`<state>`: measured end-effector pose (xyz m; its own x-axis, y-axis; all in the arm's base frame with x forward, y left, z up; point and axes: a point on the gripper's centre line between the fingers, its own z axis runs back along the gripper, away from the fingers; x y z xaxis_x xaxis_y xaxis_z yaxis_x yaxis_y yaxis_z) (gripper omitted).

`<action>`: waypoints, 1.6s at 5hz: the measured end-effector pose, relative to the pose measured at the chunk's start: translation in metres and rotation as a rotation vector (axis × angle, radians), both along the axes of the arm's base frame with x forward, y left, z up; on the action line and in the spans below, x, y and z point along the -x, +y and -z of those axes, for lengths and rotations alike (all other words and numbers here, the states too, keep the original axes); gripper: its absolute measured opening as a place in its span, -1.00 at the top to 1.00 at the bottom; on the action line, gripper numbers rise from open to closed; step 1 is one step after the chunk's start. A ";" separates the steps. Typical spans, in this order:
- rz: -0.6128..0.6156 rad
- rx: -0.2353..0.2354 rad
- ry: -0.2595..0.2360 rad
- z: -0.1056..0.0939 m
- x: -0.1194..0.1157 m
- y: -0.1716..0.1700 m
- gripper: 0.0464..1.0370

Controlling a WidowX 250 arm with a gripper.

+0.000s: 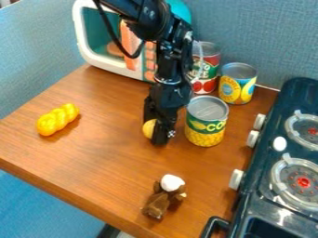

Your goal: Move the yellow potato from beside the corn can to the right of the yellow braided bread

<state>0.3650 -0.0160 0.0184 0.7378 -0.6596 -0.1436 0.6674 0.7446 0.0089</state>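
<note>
Hanging low over the counter (93, 153), the gripper (160, 133) is at a rounded yellow object (149, 128), perhaps a lemon, just left of the corn can (207, 125). The approach looks done, with no clear lift or release; I cannot tell how wide the jaws are or whether they grip anything.

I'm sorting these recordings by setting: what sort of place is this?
Most likely a toy kitchen set up on a wooden tabletop. The black stove at the right, the toy-like microwave at the back and the corn can between them point to it.
</note>
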 end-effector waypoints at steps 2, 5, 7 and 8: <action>-0.137 -0.022 -0.047 -0.035 0.026 0.031 -0.40; -0.778 -0.097 0.128 0.004 0.078 0.074 -0.38; -0.765 -0.074 0.155 0.009 0.081 0.069 -0.38; -0.767 -0.071 0.159 0.011 0.083 0.068 -0.55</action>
